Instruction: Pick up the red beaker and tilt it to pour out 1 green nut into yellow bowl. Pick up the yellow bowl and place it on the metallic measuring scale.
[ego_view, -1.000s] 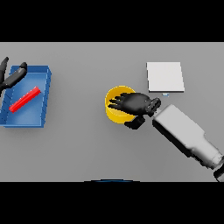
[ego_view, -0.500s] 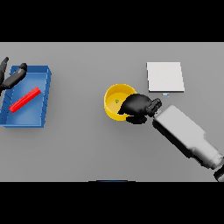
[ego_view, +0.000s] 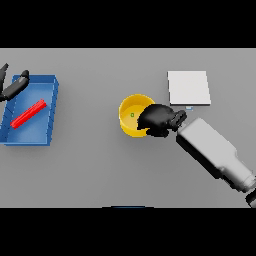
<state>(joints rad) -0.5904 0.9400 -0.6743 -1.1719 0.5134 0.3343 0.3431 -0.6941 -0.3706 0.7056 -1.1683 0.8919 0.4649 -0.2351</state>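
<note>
Right hand (ego_view: 159, 120): dark, at the end of the white and grey arm that comes in from the lower right; it sits at the right side of the yellow bowl, fingers curled over and around the bowl's right rim, pinching the wall.
Yellow bowl (ego_view: 131, 116): round, upright on the desk near the middle of the view, its right edge hidden under the right hand; the inside is open to view on the left.
Green nut (ego_view: 132, 115): a small green speck lying inside the yellow bowl, left of the fingers.
Measuring scale (ego_view: 188, 88): a pale square plate lying flat on the desk, up and to the right of the bowl; it stands apart from the bowl, with the right hand's wrist just below its lower left corner. A small light tab shows at its lower edge.
Desk (ego_view: 100, 170): plain grey surface carrying everything.
Blue tray (ego_view: 47, 117): a shallow rectangular tray at the far left of the desk, well apart from the bowl, slightly turned.
Red beaker (ego_view: 28, 114): a long red shape lying on its side, diagonally, inside the blue tray.
Left hand (ego_view: 15, 86): dark, at the far left edge, over the upper left corner of the blue tray, fingers straight and spread, holding nothing; it is near the red beaker, whether touching it I cannot tell.
</note>
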